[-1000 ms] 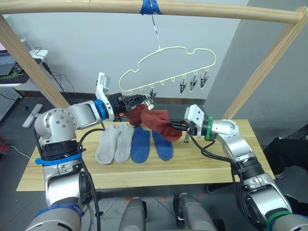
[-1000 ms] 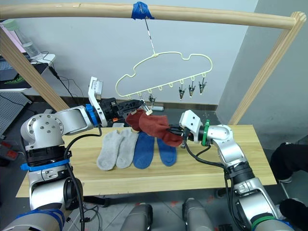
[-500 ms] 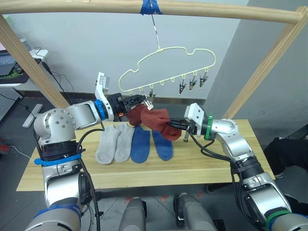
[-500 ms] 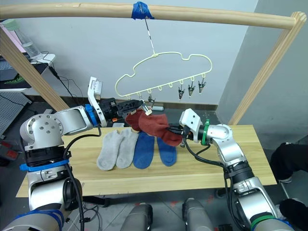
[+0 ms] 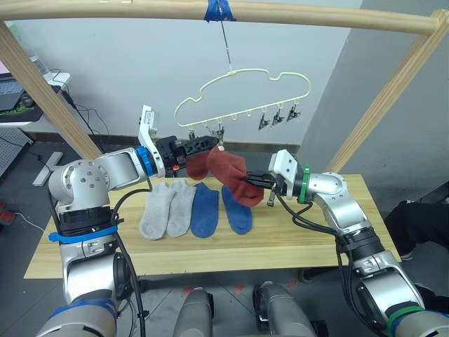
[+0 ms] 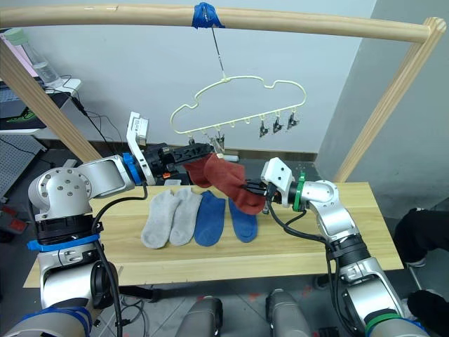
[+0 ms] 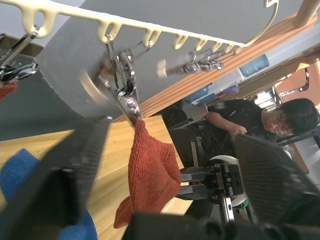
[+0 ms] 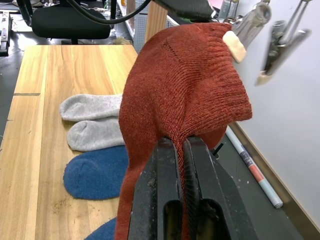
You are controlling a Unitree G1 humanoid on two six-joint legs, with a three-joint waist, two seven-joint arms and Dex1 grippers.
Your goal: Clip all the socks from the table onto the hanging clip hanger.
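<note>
The clip hanger (image 5: 242, 95) hangs by its long hook from a wooden pole (image 5: 210, 10), where blue tape (image 5: 219, 10) marks the spot, above the back edge of the light wood worktop (image 5: 316, 242). Two rust red socks (image 5: 228, 172) hang bunched together below the hanger's left end. In the left wrist view, the top edge of one red sock sits in a small metal clip (image 7: 131, 105) under the hanger's bar.

The right gripper (image 5: 251, 182) reaches in from the right, its jaws closed on the lower fold of a red sock; the right wrist view shows the two black fingers (image 8: 162, 185) pressed together with red fabric pinched between them.

The left gripper (image 5: 208, 143) is raised just under the hanger's left clips, beside the upper edge of the red socks. In the left wrist view its jaws stand wide apart, one finger on each side of the clip and sock, holding nothing.

On the worktop, below the hanging pair, four socks lie side by side in a row: two light grey socks (image 5: 165, 207) on the left and two blue socks (image 5: 219, 209) to their right. Three more clips (image 5: 278, 118) hang free near the hanger's right end.

A person (image 7: 265, 120) shows in the background of the left wrist view.
</note>
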